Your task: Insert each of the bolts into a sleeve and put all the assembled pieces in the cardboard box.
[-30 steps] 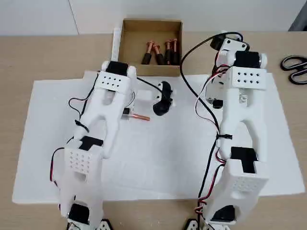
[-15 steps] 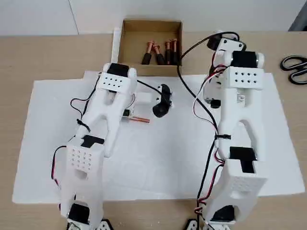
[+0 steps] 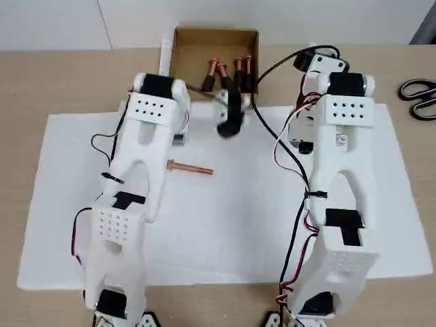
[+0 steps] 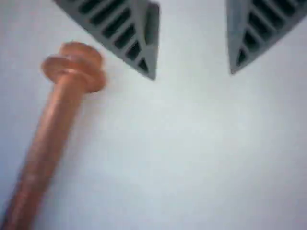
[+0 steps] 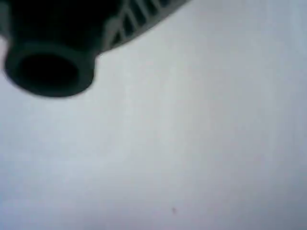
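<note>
- Left arm (image 3: pixel 146 136): a second ago its wrist sat low over the head end of the loose bolt. It has now swung back toward the cardboard box (image 3: pixel 182 65), and the black module on its wrist is up at the box's front wall.
- Right arm (image 3: pixel 344 150): barely shifted over the same second, parked over the right side of the white sheet (image 3: pixel 238 225).
- The box holds four bolt-in-sleeve assemblies lying side by side, so I judge this is the last pair.
- Left gripper (image 4: pixel 192 69): jaws apart with only bare sheet between them.
- Bolt (image 3: pixel 189 166): same spot on the sheet as before, tip unmoved. Its full length is now uncovered, with the head toward the left arm.
- In the left wrist view the bolt (image 4: pixel 53 143) lies just beside the outer face of one finger, not between the jaws, and I see no contact.
- My read: the bolt was left or dropped, not lifted, so the pick needs redoing before insertion.
- Right gripper (image 5: pixel 62 33): appears clamped on the black sleeve (image 5: pixel 48 72), held off the sheet with the bore open and well apart from the bolt.
</note>
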Action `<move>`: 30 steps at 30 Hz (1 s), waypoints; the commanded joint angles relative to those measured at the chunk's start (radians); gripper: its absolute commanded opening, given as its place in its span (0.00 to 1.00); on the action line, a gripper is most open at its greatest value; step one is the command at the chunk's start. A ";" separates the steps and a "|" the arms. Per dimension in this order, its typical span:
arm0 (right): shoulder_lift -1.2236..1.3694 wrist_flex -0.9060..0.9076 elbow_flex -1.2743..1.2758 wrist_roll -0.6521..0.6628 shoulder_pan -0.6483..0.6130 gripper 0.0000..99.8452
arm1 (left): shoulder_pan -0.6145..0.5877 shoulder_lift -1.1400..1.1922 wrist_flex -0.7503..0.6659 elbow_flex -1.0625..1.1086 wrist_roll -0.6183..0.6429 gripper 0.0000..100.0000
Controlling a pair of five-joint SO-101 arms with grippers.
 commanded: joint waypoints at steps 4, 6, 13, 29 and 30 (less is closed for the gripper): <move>-0.067 -0.001 -0.002 -0.003 -0.004 0.00 | -0.008 -0.020 0.020 -0.329 0.667 0.10; -0.067 -0.001 -0.002 -0.003 -0.004 0.00 | -0.008 -0.020 0.021 -0.389 0.933 0.10; -0.071 0.001 -0.002 -0.003 -0.005 0.00 | -0.017 -0.158 0.023 -0.364 1.634 0.10; -0.073 0.004 -0.002 -0.005 -0.005 0.00 | 0.084 -0.902 0.012 0.453 2.180 0.10; -0.073 0.004 -0.002 -0.005 -0.007 0.00 | 0.084 -0.922 -0.009 0.521 2.183 0.10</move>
